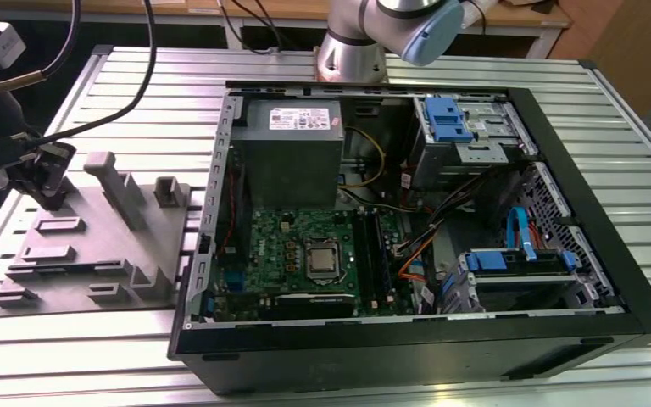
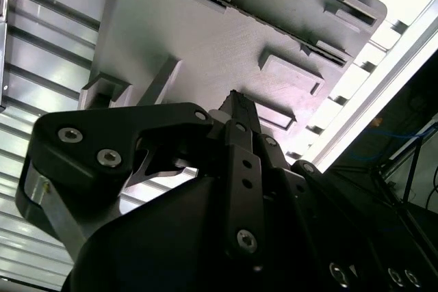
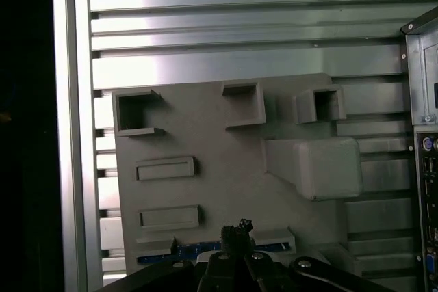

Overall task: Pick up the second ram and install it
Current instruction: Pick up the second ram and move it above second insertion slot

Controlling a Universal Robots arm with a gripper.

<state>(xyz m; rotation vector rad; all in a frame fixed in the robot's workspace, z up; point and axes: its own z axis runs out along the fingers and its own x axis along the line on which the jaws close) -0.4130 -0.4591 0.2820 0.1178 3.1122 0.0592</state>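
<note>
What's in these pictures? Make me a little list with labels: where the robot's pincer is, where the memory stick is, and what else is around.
pincer: shut, holding nothing, over the grey tray, close to the second ram
second ram: sitting in a slot near the tray's edge, not picked up yet
grey tray: on the slatted metal table, at the exterior view's left of the computer case
computer case: open, with the green circuit board showing inside

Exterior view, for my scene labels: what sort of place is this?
Probably a robotics lab workbench: an open computer case lies on a slotted aluminium table beside a grey tray, a robot arm mounted behind.
</note>
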